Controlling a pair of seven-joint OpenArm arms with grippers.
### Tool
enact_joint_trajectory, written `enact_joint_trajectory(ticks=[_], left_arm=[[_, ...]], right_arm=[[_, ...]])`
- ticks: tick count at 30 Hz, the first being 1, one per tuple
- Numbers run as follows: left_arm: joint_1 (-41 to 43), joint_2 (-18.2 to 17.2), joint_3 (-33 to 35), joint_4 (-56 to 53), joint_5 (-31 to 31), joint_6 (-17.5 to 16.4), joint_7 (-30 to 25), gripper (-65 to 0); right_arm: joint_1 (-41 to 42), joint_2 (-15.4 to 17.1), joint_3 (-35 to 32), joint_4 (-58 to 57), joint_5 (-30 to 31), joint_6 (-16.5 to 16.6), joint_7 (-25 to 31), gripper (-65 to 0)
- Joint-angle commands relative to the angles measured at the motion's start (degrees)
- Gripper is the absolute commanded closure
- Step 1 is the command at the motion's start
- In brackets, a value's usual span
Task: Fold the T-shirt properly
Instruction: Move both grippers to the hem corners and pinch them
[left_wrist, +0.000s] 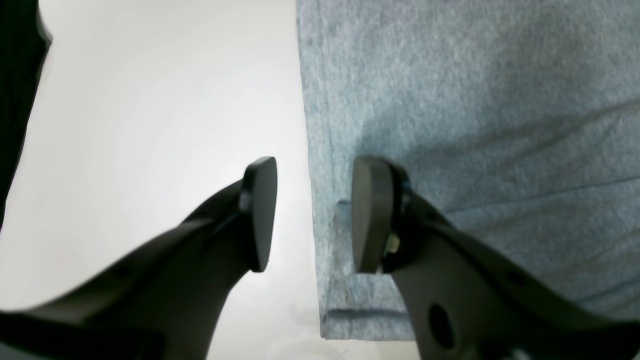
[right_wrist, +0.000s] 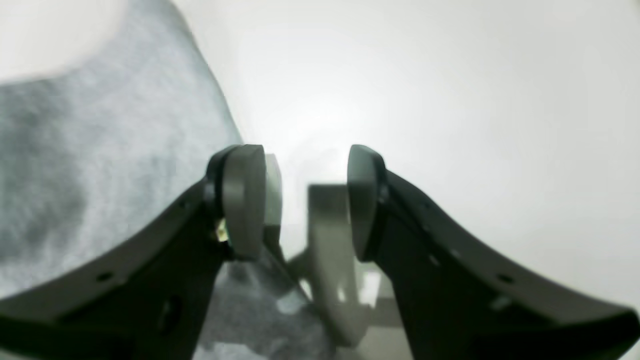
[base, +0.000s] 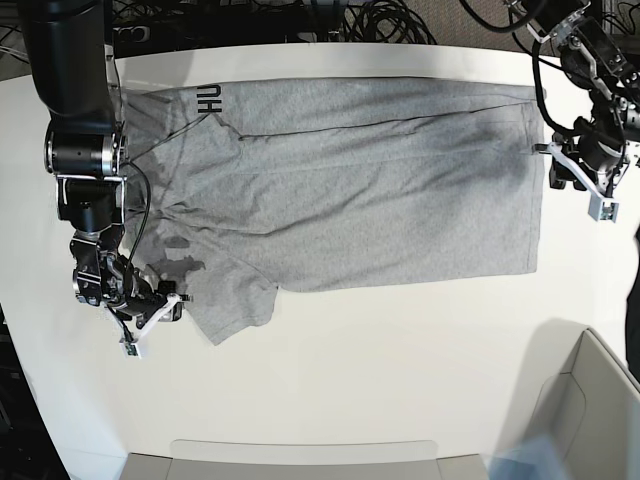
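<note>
The heather-grey T-shirt (base: 370, 190) lies spread flat on the white table (base: 380, 360), with black lettering showing at a turned-over fold at its upper left. My left gripper (base: 553, 172) is at the shirt's right-hand hem. In the left wrist view this gripper (left_wrist: 312, 215) is open and straddles the hem edge, with one finger over the shirt (left_wrist: 475, 125) and one over bare table. My right gripper (base: 176, 300) is at the lower-left sleeve. In the right wrist view it (right_wrist: 305, 200) is open, with its left finger over the grey cloth (right_wrist: 100, 175) and its right finger over table.
A pale bin (base: 600, 400) stands at the table's front right corner. A light tray edge (base: 300, 455) runs along the front. Black cables (base: 380, 20) lie behind the table's back edge.
</note>
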Motion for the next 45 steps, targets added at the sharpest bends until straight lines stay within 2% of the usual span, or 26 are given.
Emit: enact_joint_trajectory(ticks=[1, 5, 9, 13, 18, 22, 26, 29, 32, 37, 40, 45], left_arm=[[-0.5, -0.9, -0.3, 0.9, -0.5, -0.1, 0.1, -25.6], [-0.5, -0.9, -0.3, 0.9, -0.5, -0.1, 0.1, -25.6], [-0.6, -0.8, -0.3, 0.9, -0.5, -0.1, 0.1, -25.6], [-0.6, -0.2, -0.4, 0.9, -0.5, -0.1, 0.1, -25.6], [-1.3, -0.2, -0.2, 0.9, -0.5, -0.1, -0.5, -25.7], [-5.6, -0.3, 0.0, -1.9, -0.5, -0.1, -3.4, -26.3], [-14.6, -0.8, 0.0, -11.3, -0.5, -0.1, -3.5, -32.0], [-21.8, -4.1, 3.5, -23.0, -0.5, -0.1, -4.4, -34.0], [-26.8, -7.9, 10.4, -34.6, -0.4, -0.1, -9.2, -33.8], [-30.5, -11.4, 18.6, -49.9, -0.4, -0.1, -21.6, -33.9], [-31.5, -12.6, 20.7, -56.9, -0.5, -0.1, -26.3, -33.9], [-32.2, -13.4, 20.8, -62.7, -0.5, -0.1, -30.9, -33.9]], right_arm=[[2.2, 0.6, 0.6, 0.1, 0.4, 0.8, 1.5, -26.9], [2.2, -0.2, 0.4, -2.1, 0.3, 1.5, 2.6, -26.9], [1.8, -2.7, 0.4, -2.1, 0.1, 7.3, 2.3, -26.9], [1.0, -4.2, 0.4, -2.1, 0.1, 8.1, 2.3, -26.9], [1.0, -4.3, 0.4, -2.1, 0.1, 8.1, 2.3, -26.8], [0.9, -4.2, 0.3, -2.1, 0.1, 8.1, 2.2, -26.8], [0.9, -4.1, 0.3, -2.1, 0.0, 8.1, 2.2, -26.8], [0.9, -4.0, 0.3, -2.1, 0.0, 8.1, 2.2, -26.8], [0.9, -4.0, 0.3, -2.1, 0.0, 8.0, 2.2, -26.8], [0.9, -4.0, 0.3, -2.1, 0.0, 7.9, 2.2, -26.8], [0.9, -4.0, 0.3, -2.1, 0.0, 7.9, 2.2, -26.8], [0.9, -4.0, 0.3, -2.1, 0.0, 7.8, 2.2, -26.8]])
